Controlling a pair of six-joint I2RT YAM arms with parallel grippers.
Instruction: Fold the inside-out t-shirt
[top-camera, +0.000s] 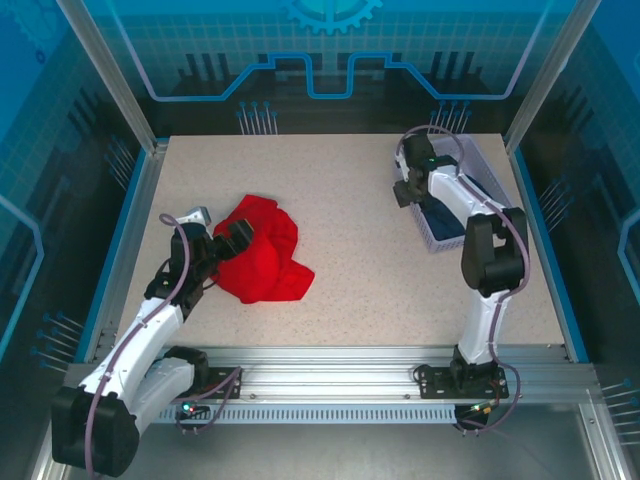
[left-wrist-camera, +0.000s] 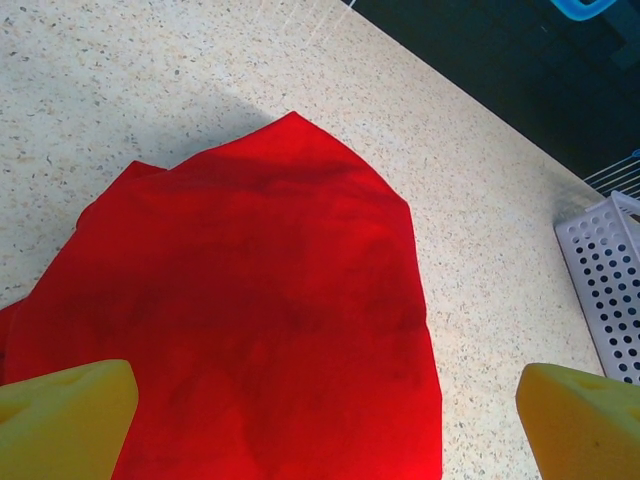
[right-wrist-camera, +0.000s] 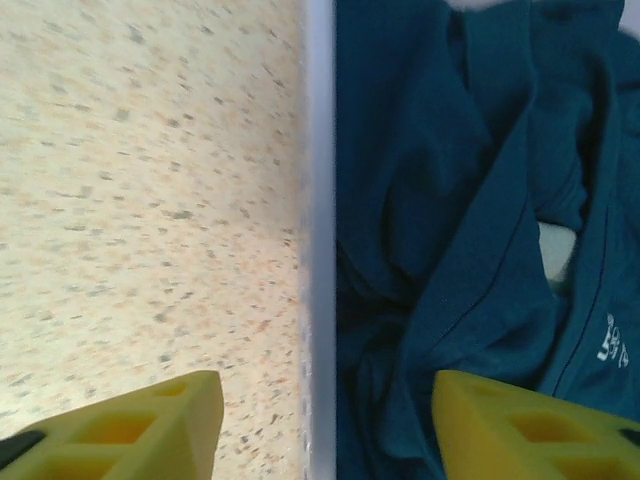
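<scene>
One red t-shirt (top-camera: 262, 250), crumpled, plain side up, left-centre on table (top-camera: 380, 280). One left gripper (left-wrist-camera: 320, 430), fingers spread wide at the shirt's left edge, holding nothing. One right gripper (right-wrist-camera: 325, 435), fingers apart, straddling the wall of basket (right-wrist-camera: 320, 200); navy garment (right-wrist-camera: 450, 200) inside, unpinched.

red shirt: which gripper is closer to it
Left. The left gripper is at the shirt's left edge, well above it; the right gripper is far off to its right, at the basket's wall.
</scene>
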